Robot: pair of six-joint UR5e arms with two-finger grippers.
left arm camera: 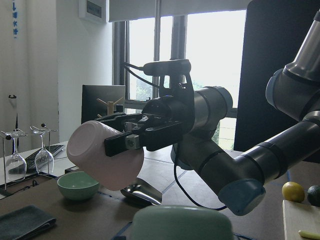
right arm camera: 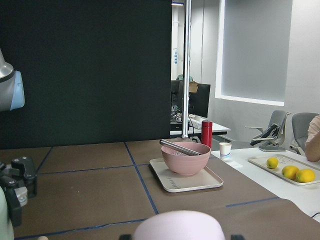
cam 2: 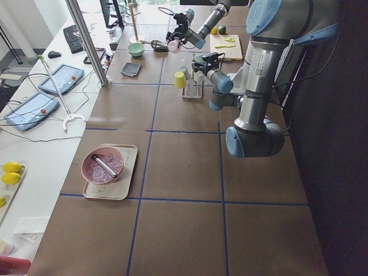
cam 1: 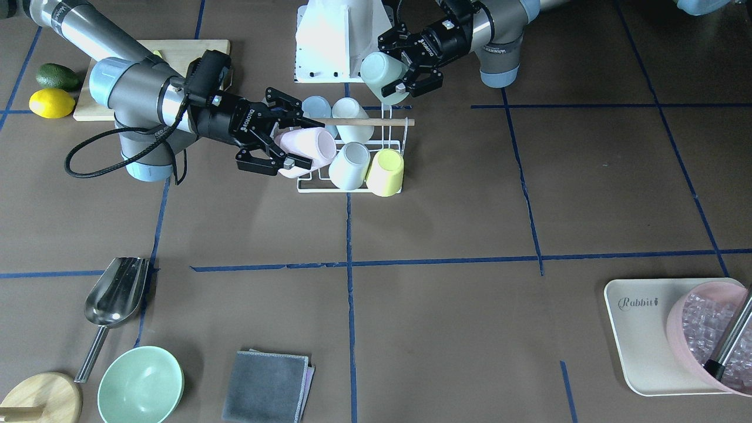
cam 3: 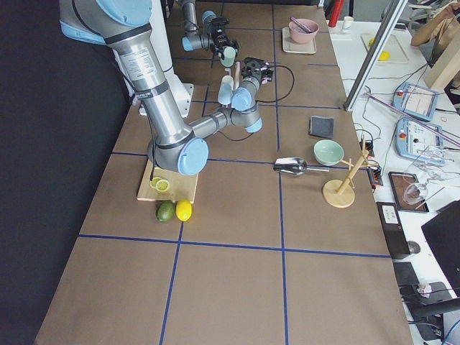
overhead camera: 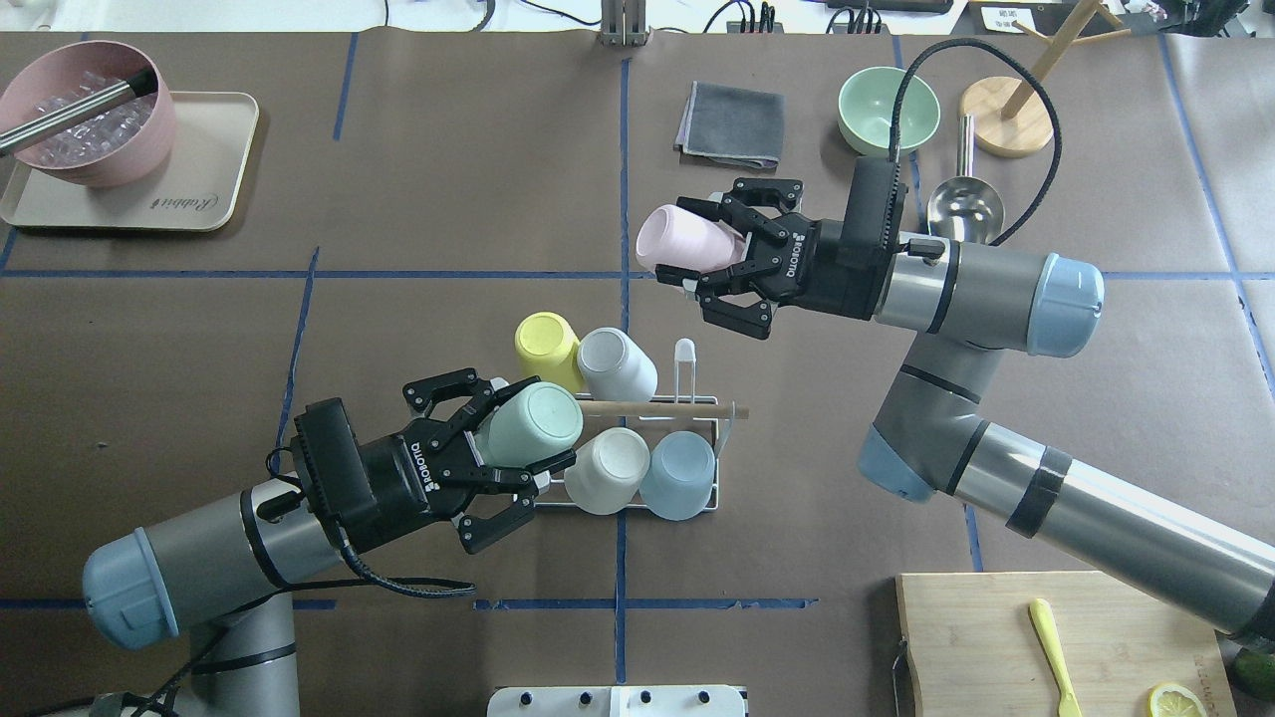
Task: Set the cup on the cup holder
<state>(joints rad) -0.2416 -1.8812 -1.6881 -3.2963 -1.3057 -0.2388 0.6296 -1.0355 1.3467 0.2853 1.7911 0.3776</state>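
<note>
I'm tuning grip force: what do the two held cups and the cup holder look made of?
The pink cup looks like matte plastic: opaque, even soft sheen. The green cup looks the same. The cup holder is thin white-coated wire, likely metal; its rod is bare pale wood.

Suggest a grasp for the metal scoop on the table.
Take the scoop by its handle, from straight above, jaws across its width. It lies flat on the table; the handle is straight and narrow, the bowl end wide and curved. Probably grip mid-handle: the tip lies close to the green bowl and wooden stand.
</note>
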